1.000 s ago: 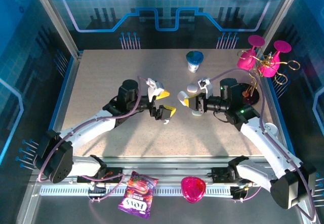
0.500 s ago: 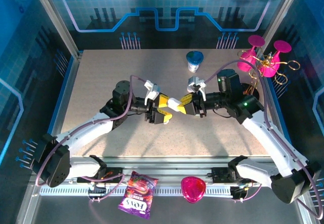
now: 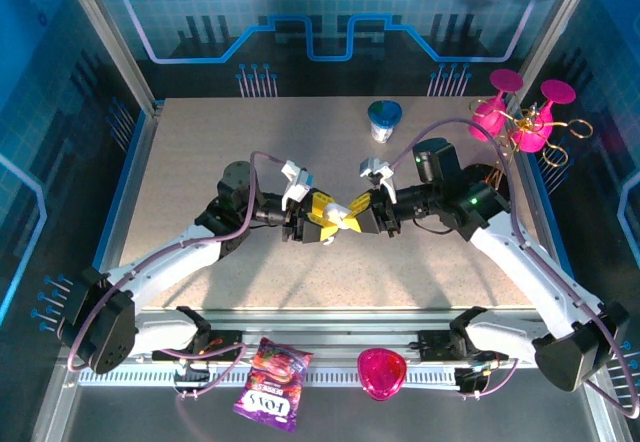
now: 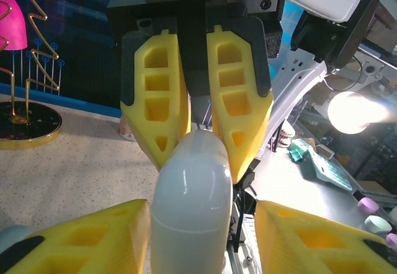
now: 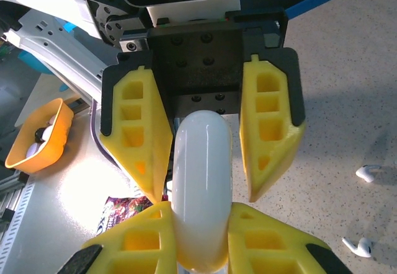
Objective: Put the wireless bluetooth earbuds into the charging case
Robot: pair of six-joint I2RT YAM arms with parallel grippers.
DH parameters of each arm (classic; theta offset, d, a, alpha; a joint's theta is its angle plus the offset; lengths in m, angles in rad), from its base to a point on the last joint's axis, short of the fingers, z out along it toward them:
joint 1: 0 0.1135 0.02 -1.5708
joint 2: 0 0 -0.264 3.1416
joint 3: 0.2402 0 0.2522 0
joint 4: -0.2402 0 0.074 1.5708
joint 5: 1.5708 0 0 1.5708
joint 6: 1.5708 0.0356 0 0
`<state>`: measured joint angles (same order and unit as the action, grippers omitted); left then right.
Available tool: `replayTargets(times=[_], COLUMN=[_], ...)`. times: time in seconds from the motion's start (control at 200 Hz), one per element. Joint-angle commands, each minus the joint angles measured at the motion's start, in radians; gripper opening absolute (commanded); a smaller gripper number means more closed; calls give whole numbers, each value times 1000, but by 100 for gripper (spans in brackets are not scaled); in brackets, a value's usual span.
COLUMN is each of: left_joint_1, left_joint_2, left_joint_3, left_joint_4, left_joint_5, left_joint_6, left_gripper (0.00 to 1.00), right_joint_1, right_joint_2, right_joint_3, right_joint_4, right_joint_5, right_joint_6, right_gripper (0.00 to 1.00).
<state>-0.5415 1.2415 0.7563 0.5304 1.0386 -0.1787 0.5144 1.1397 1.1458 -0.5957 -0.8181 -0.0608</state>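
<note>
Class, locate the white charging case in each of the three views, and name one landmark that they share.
Top external: charging case mid-table, between left gripper and right gripper.
Left wrist: charging case at lower centre, running off the bottom edge.
Right wrist: charging case from centre to bottom edge.
Shared landmark: speckled tabletop.

Seen from the left wrist, the white charging case [image 4: 191,224] stood at six o'clock between the yellow fingers of the left gripper [image 4: 201,204], with a gap on its three o'clock side. At twelve o'clock the right gripper [image 4: 200,165] pinched the case's rounded top. A gold stand base [image 4: 25,128] sat at nine o'clock.
</note>
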Motion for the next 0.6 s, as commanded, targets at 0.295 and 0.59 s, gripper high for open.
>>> replayTargets(times=[0.295,0.59], left_joint_1=[-12,-18], left_joint_2=[-19,-22], left_joint_3=[-12,-22], left_joint_4=[15,24], left_joint_5=[29,26], left_joint_6=[53,66], left_gripper=[31,10], right_joint_1=[25,28], right_joint_2=[35,14], right_joint_3=[58,58], right_joint_4=[-47,-34], right_joint_5=[21,131], right_joint_6=[9,37], right_gripper=[7,47])
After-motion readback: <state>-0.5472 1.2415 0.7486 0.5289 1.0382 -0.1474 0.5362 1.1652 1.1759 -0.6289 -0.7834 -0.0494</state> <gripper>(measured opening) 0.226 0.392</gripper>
